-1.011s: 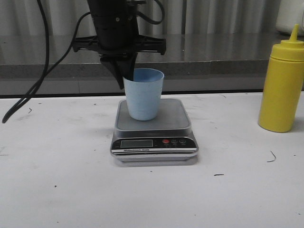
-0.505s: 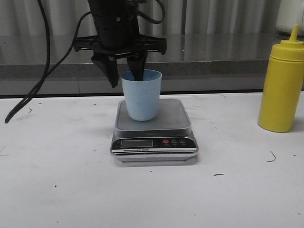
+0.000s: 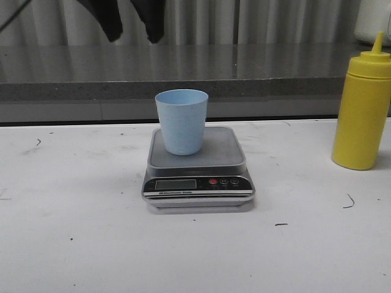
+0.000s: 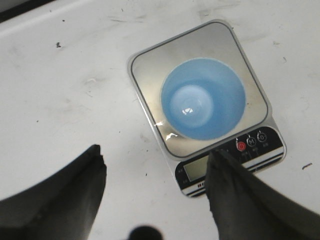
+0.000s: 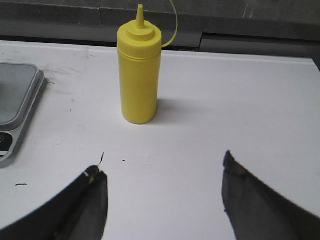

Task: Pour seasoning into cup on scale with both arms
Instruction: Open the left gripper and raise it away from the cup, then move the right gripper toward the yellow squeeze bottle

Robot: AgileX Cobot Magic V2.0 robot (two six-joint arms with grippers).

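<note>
The pale blue cup [image 3: 181, 121] stands upright and empty on the platform of the silver scale [image 3: 227, 154], seen from above as cup [image 4: 203, 106] on scale [image 4: 150, 65]. High above it my left gripper [image 3: 133, 33] hangs open, holding nothing; its midpoint in the wrist view is left gripper [image 4: 154, 152]. The yellow seasoning bottle [image 3: 361, 111] stands at the table's right, capped. In the right wrist view the seasoning [image 5: 139, 70] stands ahead of my open right gripper [image 5: 162, 162], well apart from it.
A grey ledge [image 3: 275, 70] and a ribbed wall run behind the white table [image 3: 79, 232]. A white object [image 3: 372, 18] sits at the far right on the ledge. The scale's corner [image 5: 15, 100] shows in the right wrist view.
My left gripper opened, let go of the cup and rose away to the top of the view. The cup stays standing on the scale.
</note>
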